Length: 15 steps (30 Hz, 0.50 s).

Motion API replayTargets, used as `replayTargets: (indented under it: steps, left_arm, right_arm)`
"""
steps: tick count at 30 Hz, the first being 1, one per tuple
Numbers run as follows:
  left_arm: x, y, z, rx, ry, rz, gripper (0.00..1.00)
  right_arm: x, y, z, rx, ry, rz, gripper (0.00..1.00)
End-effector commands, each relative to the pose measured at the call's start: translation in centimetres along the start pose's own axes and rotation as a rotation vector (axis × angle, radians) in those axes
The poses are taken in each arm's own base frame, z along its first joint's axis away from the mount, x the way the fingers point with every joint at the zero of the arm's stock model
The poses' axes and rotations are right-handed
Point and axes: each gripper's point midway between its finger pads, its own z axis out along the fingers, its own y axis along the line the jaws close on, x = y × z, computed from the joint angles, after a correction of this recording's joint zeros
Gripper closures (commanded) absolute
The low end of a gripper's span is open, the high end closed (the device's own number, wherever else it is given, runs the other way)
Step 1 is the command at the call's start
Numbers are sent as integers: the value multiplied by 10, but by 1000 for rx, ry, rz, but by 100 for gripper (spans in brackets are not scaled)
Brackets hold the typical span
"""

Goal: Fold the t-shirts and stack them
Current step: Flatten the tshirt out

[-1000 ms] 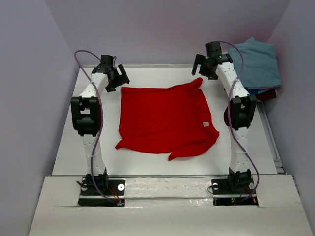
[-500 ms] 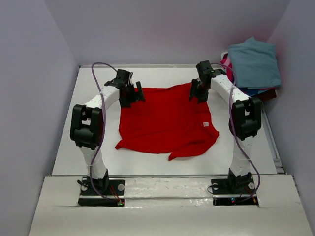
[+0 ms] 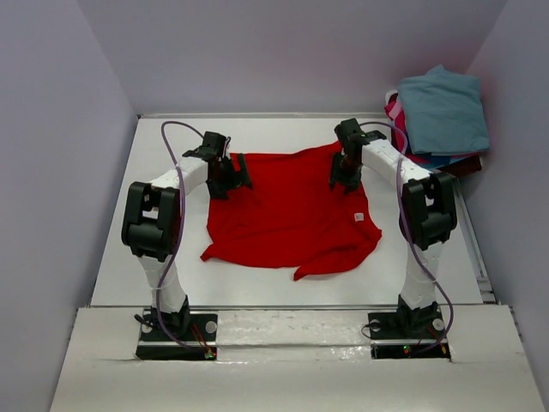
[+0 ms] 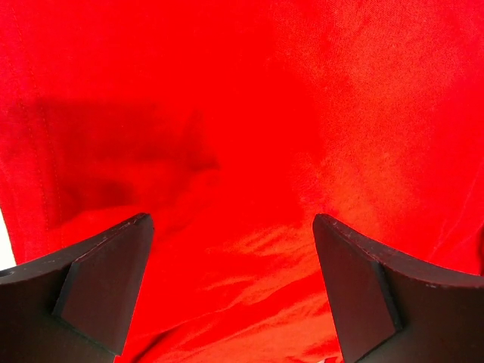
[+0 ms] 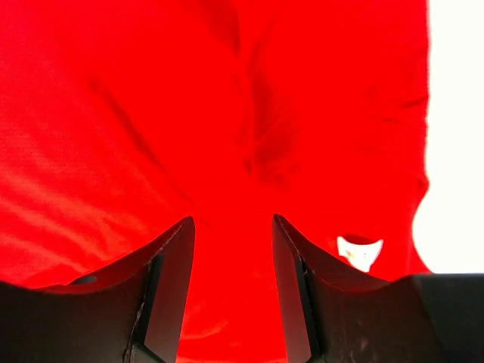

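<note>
Seeing red t-shirt (image 3: 287,210) spread mostly flat on white table (image 3: 116,249), centre of top view, between the two arms, with near hem rumpled and folded over itself and white neck tag (image 3: 359,217) showing toward its right edge. Reading left end effector (image 3: 228,175) as wide open, down over the shirt's far-left corner; in left wrist view getting only red cloth between the dark fingers (image 4: 98,291), plus a sliver of table at far left. Reading right end effector (image 3: 344,174) as open too, with a narrower gap, down over the far-right corner; in right wrist view getting red cloth with a crease running up from between the fingers, the tag just right of the right finger, and bare table past the shirt's edge. Can't tell from any view whether fingertips touch the cloth. Also spotting a pile of other shirts off the table's far-right corner, well apart from the red one: teal-blue t-shirt (image 3: 442,107) on top, pink t-shirt (image 3: 394,107) peeking out at its left, dark maroon t-shirt (image 3: 467,163) at the bottom edge.
</note>
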Motion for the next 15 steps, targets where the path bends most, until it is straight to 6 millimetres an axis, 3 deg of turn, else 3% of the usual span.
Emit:
replayTargets:
  steps: [1, 15]
  left_arm:
    - [-8, -12, -15, 33, -34, 27, 1]
    - [-6, -12, -17, 30, -17, 47, 1]
  right_arm:
    - [-16, -10, -9, 67, -70, 23, 48]
    - [-16, -16, 24, 139, -25, 39, 50]
